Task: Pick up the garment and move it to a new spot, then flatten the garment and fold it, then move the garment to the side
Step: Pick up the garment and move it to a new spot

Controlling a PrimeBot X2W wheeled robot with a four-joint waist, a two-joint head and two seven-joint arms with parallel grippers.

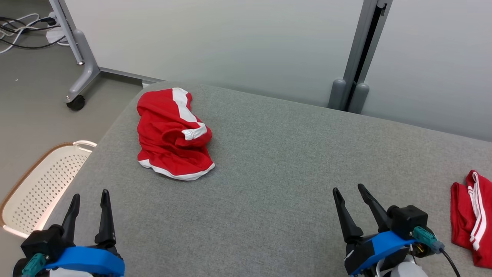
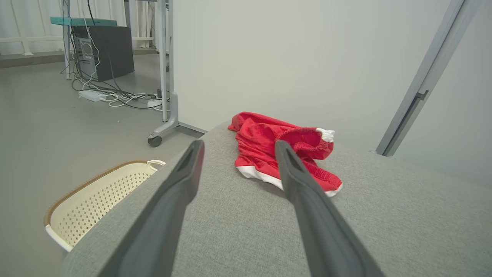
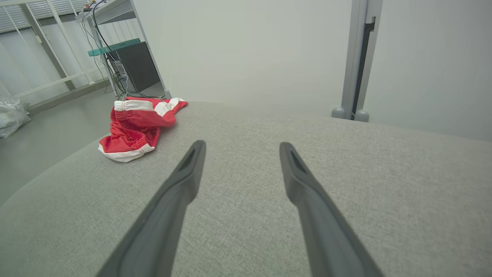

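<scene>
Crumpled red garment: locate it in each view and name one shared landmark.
Head view: garment upper left, on the grey cushion.
Left wrist view: garment at centre, slightly high.
Right wrist view: garment at left, above middle.
Shared landmark: grey post behind the cushion.

Grey floor [image 1: 34, 111], pale wall [image 1: 230, 38], cream basket [image 1: 42, 184]

Bare grey surface [image 1: 276, 165] spans the middle; the crumpled garment [image 1: 173, 134] occupies its far-left corner, a second red garment [image 1: 471, 215] its right edge; a basket [image 1: 42, 184] stands beside the left edge.
</scene>
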